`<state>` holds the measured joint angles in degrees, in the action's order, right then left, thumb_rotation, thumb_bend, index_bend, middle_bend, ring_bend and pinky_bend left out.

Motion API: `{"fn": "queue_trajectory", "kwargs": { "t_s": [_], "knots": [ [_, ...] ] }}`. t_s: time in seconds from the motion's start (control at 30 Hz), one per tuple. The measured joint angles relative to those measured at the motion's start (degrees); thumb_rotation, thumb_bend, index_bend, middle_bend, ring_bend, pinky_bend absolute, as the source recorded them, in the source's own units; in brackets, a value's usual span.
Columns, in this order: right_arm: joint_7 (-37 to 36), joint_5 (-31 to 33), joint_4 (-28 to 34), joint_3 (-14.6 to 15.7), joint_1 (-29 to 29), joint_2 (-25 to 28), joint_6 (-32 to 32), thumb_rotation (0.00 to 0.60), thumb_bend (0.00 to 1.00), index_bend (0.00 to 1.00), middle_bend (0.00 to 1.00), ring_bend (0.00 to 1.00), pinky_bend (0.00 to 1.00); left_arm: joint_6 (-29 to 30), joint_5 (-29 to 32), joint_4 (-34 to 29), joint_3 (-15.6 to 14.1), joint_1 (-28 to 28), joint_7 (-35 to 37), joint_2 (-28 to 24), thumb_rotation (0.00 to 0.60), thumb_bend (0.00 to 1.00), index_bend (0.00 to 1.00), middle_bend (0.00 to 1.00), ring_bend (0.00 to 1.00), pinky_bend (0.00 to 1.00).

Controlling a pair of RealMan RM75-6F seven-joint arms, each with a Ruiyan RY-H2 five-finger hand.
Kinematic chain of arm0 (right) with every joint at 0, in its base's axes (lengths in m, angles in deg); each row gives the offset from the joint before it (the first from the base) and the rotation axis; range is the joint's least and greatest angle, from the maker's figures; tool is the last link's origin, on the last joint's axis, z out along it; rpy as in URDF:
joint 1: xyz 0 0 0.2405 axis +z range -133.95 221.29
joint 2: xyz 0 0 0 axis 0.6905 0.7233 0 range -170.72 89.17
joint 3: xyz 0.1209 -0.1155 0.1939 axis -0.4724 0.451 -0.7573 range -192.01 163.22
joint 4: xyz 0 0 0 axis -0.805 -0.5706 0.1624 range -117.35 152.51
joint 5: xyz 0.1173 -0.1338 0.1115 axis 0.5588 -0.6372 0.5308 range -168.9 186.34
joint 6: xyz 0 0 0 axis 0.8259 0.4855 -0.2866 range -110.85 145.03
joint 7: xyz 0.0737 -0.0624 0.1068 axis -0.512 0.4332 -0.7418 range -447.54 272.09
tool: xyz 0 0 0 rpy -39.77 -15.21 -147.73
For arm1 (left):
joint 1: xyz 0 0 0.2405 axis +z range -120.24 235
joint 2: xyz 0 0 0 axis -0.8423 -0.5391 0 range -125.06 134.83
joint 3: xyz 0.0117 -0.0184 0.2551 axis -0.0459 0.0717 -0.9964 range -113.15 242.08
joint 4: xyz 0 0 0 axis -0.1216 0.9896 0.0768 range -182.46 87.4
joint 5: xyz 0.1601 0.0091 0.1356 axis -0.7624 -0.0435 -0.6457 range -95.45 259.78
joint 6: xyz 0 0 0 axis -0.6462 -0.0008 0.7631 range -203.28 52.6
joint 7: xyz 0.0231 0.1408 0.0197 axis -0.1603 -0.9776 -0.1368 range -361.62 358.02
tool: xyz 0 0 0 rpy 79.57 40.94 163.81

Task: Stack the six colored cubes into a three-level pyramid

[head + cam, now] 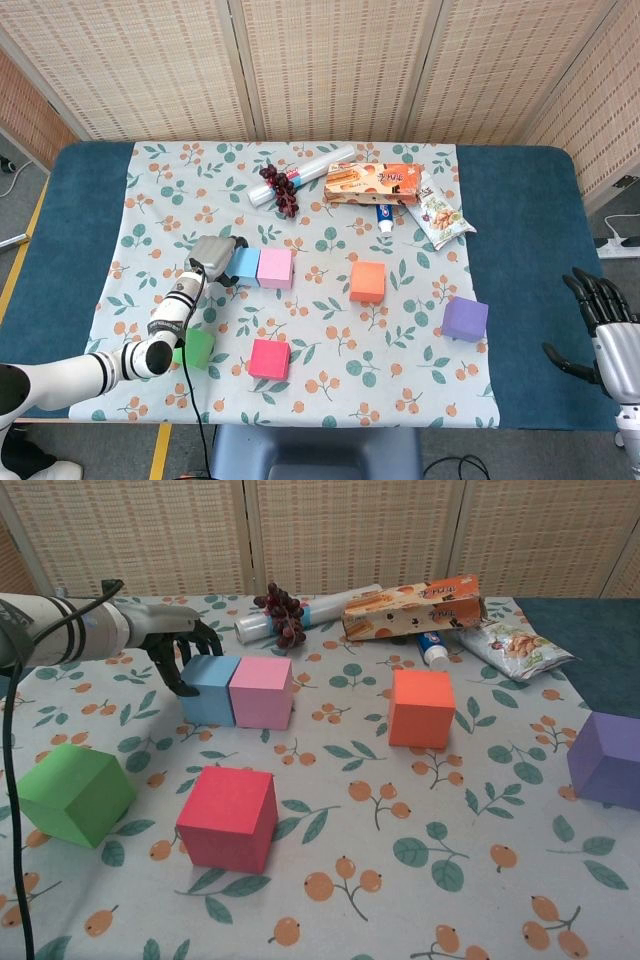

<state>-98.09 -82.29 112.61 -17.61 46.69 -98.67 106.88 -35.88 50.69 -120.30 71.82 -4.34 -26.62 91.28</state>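
My left hand (178, 645) rests with curled fingers against the light blue foam cube (212, 688), which touches the pink foam cube (262, 691) beside it, so a careless push could skew both; my right hand (600, 325) hangs spread, holding nothing.

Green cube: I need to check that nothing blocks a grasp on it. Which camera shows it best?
The chest view: the green cube sits large in the foreground, with its top and two sides exposed and nothing touching it. In the head view the green cube is small and partly covered by the left arm.
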Motion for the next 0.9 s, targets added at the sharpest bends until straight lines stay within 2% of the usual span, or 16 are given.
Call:
{"fn": "queue_trajectory", "kwargs": {
  "t_s": [0.9],
  "knots": [
    [-0.16, 0.10, 0.08, 0.01, -0.51, 0.28, 0.41, 0.600, 0.15, 0.00, 0.00, 0.00, 0.00, 0.63, 3.03, 0.52, -0.42, -1.26, -1.31, 0.74, 0.600, 0.33, 0.28, 0.34, 0.30, 0.35]
  ]
}}
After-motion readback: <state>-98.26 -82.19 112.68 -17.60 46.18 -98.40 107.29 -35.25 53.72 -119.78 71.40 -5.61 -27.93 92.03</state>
